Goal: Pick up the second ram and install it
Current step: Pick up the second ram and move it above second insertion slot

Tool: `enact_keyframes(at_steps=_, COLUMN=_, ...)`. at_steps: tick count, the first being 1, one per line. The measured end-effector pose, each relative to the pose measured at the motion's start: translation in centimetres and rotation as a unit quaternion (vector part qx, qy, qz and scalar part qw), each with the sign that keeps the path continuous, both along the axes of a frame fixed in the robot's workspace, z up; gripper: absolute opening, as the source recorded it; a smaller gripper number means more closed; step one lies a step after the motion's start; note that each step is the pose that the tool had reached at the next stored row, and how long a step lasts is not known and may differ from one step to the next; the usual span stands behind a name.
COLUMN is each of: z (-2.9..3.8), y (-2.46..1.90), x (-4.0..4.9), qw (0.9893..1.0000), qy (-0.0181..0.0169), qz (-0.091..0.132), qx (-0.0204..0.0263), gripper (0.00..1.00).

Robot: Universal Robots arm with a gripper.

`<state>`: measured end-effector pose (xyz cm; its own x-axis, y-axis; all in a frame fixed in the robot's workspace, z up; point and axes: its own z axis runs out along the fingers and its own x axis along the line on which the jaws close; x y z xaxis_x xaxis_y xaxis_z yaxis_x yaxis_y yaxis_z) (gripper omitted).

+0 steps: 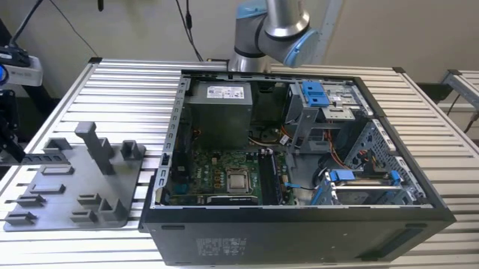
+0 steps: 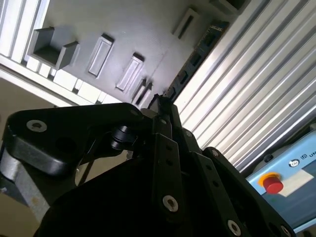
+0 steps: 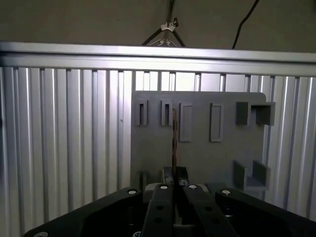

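On the exterior view's left, at the very edge, your gripper (image 1: 18,158) sits beside the grey tray (image 1: 75,199). Its fingers are closed tight on one end of the memory stick (image 1: 46,159). The stick pokes out level from the fingertips over the far left part of the tray, close to a low block there. You cannot tell from this view whether it has come free of the tray.

In the first wrist view you see the gripper (image 3: 173,180) pinching the memory stick (image 3: 174,133) edge-on. It shows as a thin dark line running out over the tray (image 3: 222,153), between two of the narrow slots. In the second wrist view the gripper (image 2: 160,106) holds the same memory stick (image 2: 197,54), a dark board with notched edges lying along the border between the tray (image 2: 123,29) and the ribbed metal table (image 2: 247,98).

Moving right in the exterior view, the table (image 1: 127,84) carries the open computer case (image 1: 299,230). Inside it are a green circuit board (image 1: 202,174), a silver chip (image 1: 238,181) and a grey box (image 1: 217,112) behind. Further right are blue clips (image 1: 314,92), with the arm (image 1: 270,28) rising behind the case.
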<state>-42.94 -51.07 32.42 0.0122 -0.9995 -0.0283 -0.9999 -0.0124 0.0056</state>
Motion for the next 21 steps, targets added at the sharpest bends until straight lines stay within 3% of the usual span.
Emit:
enact_keyframes(at_steps=13, z=1.63, y=0.00, x=0.00, qw=1.0000, qy=0.0000, qz=-0.002, qx=0.0000, gripper=0.14)
enact_keyframes(at_steps=21, z=3.20, y=-0.01, x=0.01, qw=1.0000, qy=0.0000, qz=-0.003, qx=0.0001, gripper=0.14)
